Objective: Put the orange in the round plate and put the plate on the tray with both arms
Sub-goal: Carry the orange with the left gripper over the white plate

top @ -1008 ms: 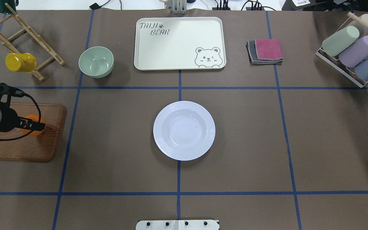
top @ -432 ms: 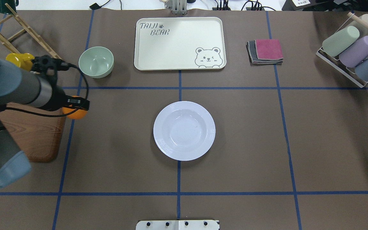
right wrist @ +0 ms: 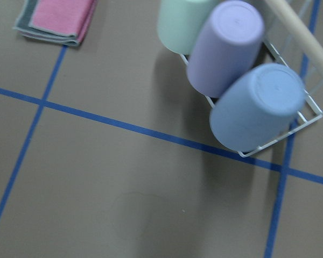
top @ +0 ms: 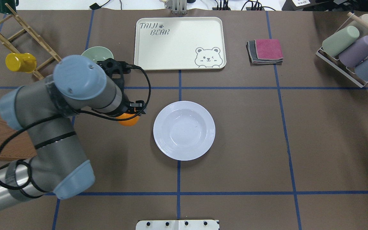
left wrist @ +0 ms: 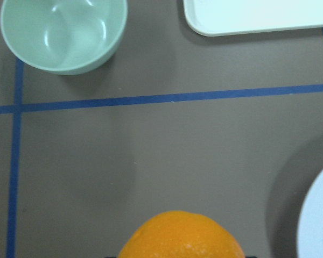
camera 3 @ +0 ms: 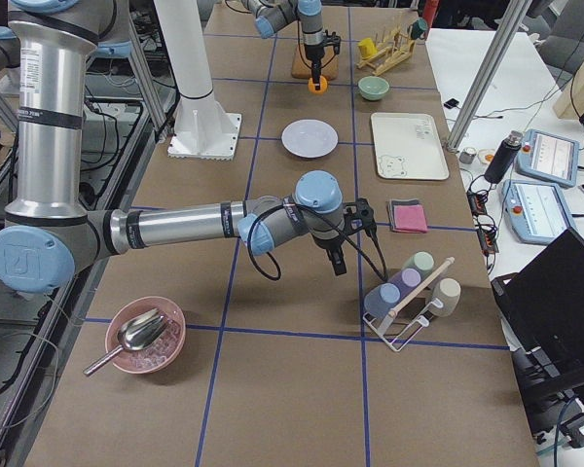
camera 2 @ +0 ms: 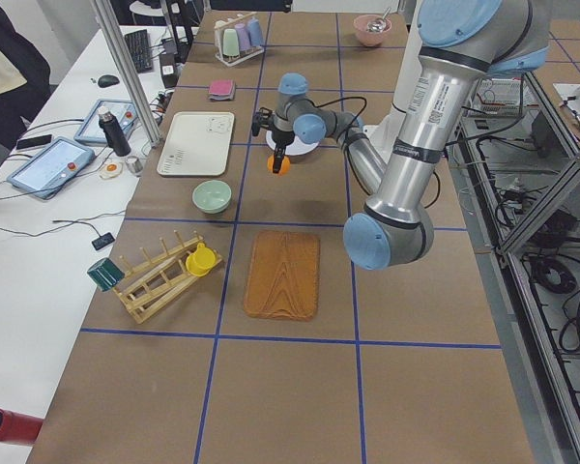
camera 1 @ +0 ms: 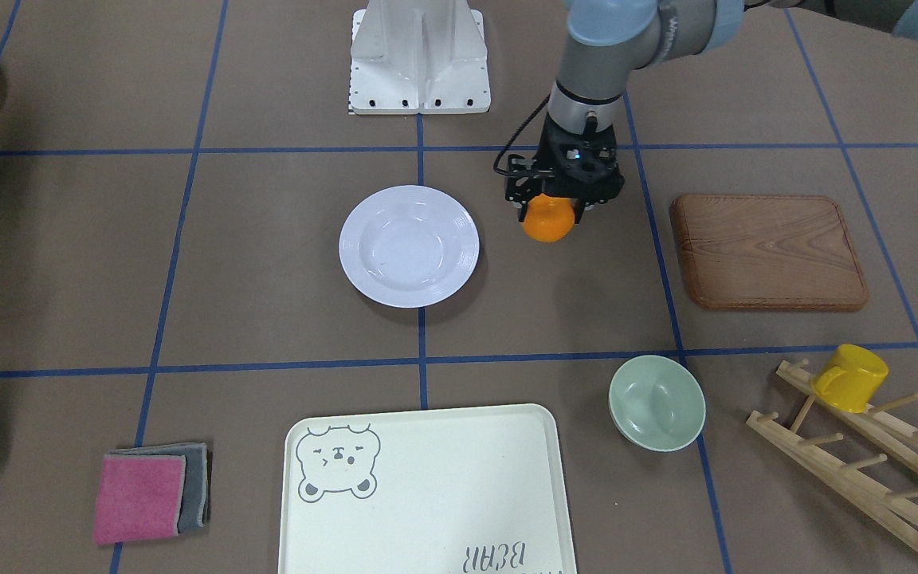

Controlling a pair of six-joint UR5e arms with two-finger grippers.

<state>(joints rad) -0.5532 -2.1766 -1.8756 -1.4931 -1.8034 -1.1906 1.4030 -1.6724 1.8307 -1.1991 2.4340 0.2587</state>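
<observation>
My left gripper (camera 1: pixel 551 212) is shut on the orange (camera 1: pixel 548 221), a small bright-orange fruit held above the brown table. It hangs just beside the round plate (top: pixel 184 130), on the robot's left of it. The white plate is empty at the table's middle. In the left wrist view the orange (left wrist: pixel 180 236) fills the bottom edge and the plate's rim (left wrist: pixel 318 220) shows at the right. The cream bear tray (top: pixel 180 43) lies empty at the far side. My right gripper (camera 3: pixel 337 261) hovers near the cup rack, and it is open.
A pale-green bowl (camera 1: pixel 657 402) sits between tray and wooden board (camera 1: pixel 766 251). A wooden rack holds a yellow cup (camera 1: pixel 851 376). Folded pink and grey cloths (top: pixel 265 51) lie right of the tray. A wire rack with pastel cups (top: pixel 351 52) stands far right.
My left arm has lifted the orange off the wooden board and carried it rightward across the table to just beside the plate. The plate and tray have not moved.
</observation>
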